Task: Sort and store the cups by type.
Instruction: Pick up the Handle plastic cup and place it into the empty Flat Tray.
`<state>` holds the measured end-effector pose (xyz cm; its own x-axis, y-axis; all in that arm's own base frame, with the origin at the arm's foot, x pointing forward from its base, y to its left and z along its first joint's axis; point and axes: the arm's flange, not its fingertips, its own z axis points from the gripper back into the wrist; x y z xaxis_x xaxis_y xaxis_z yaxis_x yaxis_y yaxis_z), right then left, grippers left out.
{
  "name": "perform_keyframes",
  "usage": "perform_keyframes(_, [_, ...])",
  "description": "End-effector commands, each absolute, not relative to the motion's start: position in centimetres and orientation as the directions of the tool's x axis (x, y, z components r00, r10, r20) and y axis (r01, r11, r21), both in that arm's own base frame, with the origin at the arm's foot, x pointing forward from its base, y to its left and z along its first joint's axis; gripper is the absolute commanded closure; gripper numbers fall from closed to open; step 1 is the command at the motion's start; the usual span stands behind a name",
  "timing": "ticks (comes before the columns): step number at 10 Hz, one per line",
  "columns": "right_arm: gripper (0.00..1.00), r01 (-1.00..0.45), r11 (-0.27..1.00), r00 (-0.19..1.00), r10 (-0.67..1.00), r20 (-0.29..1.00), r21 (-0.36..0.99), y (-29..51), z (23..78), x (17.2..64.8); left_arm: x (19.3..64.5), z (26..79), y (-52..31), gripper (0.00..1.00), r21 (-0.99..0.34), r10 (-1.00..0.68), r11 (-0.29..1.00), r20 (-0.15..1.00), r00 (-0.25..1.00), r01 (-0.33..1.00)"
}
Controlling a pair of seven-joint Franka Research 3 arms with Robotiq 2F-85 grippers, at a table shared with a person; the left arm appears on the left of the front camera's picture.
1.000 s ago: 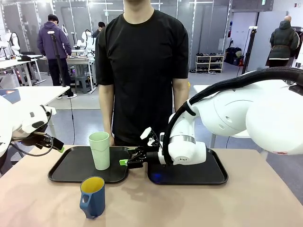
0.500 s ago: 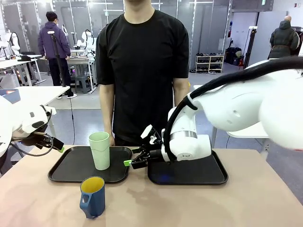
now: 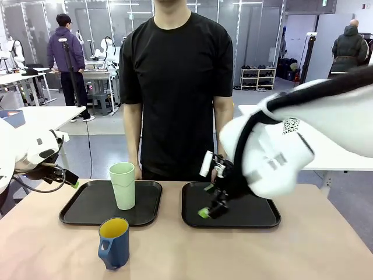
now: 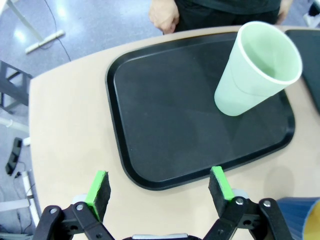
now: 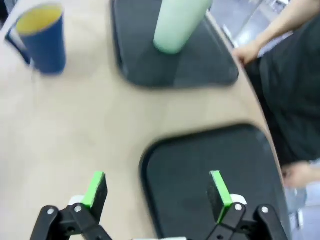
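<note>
The tall pale green tumbler point(image 3: 123, 185) stands upright on the left black tray point(image 3: 87, 208). In front of that tray, the dark blue mug point(image 3: 114, 242) with its yellow inside sits on the bare table. My right gripper point(image 3: 206, 200) hangs open and empty over the left end of the right black tray point(image 3: 256, 214). Its wrist view looks past its spread fingers point(image 5: 217, 195) at the mug point(image 5: 42, 37) and tumbler point(image 5: 177, 22). My left gripper point(image 3: 74, 182) waits open at the table's left edge. Its wrist view shows the tumbler point(image 4: 255, 70) and the mug's rim point(image 4: 305, 220).
A person in black stands at the far side, hands down near the table edge point(image 5: 247, 50). Both trays lie side by side with a narrow gap of table between them. The right tray point(image 5: 210, 170) holds nothing. Bare tabletop point(image 3: 262, 256) spreads in front of it.
My right arm has drawn back rightward from beside the tumbler to above the right tray, its gripper swinging downward. The left arm, tumbler and mug have not moved.
</note>
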<state>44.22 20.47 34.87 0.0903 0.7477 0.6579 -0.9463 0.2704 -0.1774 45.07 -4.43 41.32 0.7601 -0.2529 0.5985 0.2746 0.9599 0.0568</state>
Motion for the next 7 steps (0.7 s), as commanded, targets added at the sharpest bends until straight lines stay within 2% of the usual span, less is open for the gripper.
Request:
perform_keyframes(1, [0.0,-0.958,0.256,0.15,0.836,0.527,-0.133,16.8,38.3,41.8,45.1,41.4,-4.4,0.0,0.057,-0.252,0.96,0.601,0.758,0.274])
perform_keyframes(4, [0.0,-0.955,0.285,0.233,0.892,0.387,-0.082,11.1,41.1,38.0,45.1,41.4,-4.4,0.0,0.057,-0.252,0.96,0.601,0.758,0.274])
perform_keyframes(6, [0.0,-0.957,0.268,0.229,0.932,0.282,-0.111,8.5,42.7,37.4,45.1,41.4,-4.4,0.0,0.057,-0.252,0.96,0.601,0.758,0.274])
perform_keyframes(7, [0.0,-0.957,0.271,0.234,0.931,0.278,-0.1,7.9,42.9,37.6,45.1,41.4,-4.4,0.0,0.057,-0.252,0.96,0.601,0.758,0.274])
